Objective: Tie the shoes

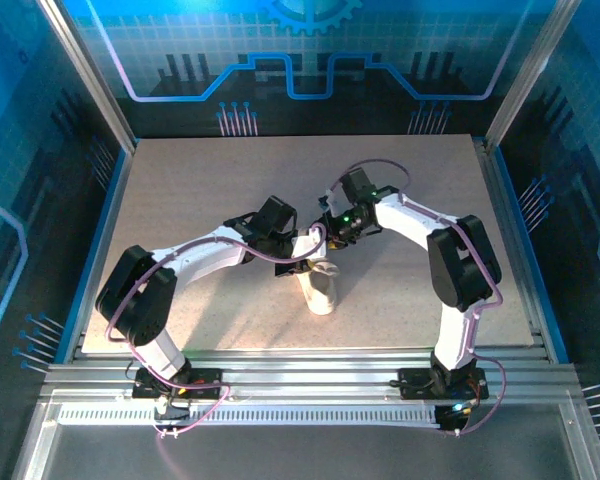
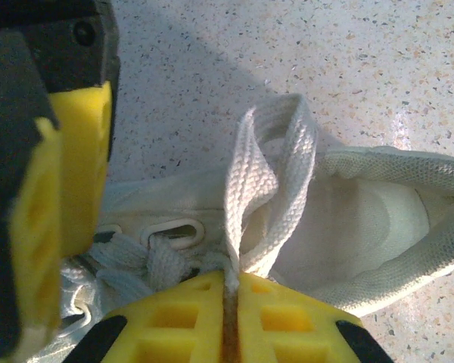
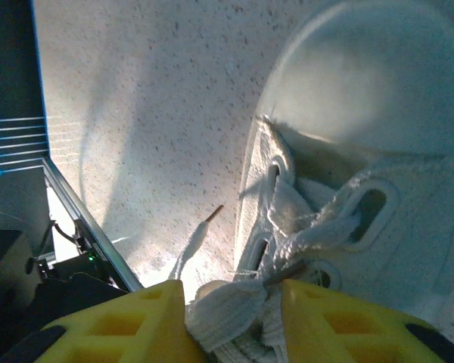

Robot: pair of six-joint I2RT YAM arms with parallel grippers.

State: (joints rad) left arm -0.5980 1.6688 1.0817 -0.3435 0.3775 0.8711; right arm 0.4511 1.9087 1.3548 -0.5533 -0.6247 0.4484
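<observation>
The shoe (image 1: pixel 321 290) lies near the middle of the bench (image 1: pixel 200 190), between the two arms, with both end effectors meeting just over its laces. The left end effector (image 2: pixel 228 302) has its yellow pads pressed together on the foot of a loop (image 2: pixel 272 181), which stands up over the shoe's opening. The right end effector (image 3: pixel 231 310) is part open, and a bunched fold (image 3: pixel 225 311) of lace lies in the gap between its pads, not yet gripped.

The lace is a flat woven band, limp and a little fuzzy. We expect it to crease easily and to hold against the pads without slipping. The shoe looks light, with soft cloth walls and long slotted eyelets (image 3: pixel 367 208). On the smooth speckled bench we think it would slide or tip if a pull ran sideways. We would take hold low on each loop, close to the eyelets, where the band is doubled. The thin hard tip (image 3: pixel 213 213) lying loose beside the shoe offers little to pinch.
</observation>
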